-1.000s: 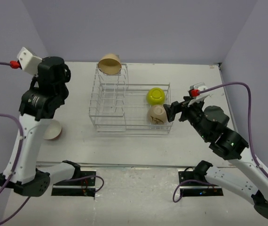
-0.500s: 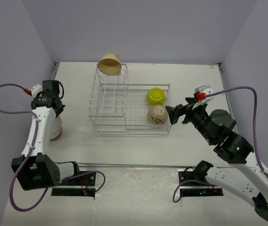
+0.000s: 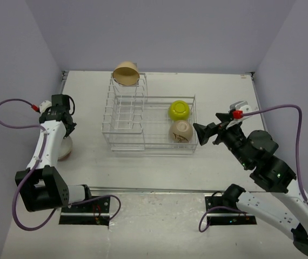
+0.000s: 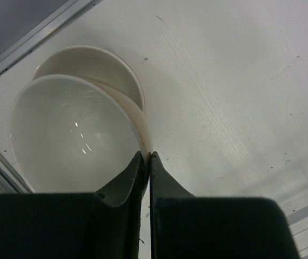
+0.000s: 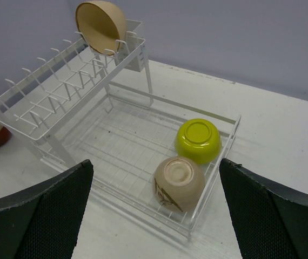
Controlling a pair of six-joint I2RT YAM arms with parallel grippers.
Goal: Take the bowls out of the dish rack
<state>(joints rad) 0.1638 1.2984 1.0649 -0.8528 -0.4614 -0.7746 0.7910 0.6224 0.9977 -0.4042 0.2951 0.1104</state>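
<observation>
Three bowls sit in dish rack (image 3: 154,121): tan bowl (image 3: 126,73) atop dividers, yellow bowl (image 3: 179,110), beige bowl (image 3: 180,130) in basket. We see left gripper (image 4: 146,157) clamped on white bowl (image 4: 73,135) rim left of rack; right gripper (image 3: 201,133) wide open right of rack. Risk: tilted release slides it off lower bowl (image 4: 94,67)

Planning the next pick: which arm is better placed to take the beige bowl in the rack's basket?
Likely right: the right pincer, open, faces the beige bowl in the dish rack. The left pincer is shut on a white bowl, off left.
</observation>
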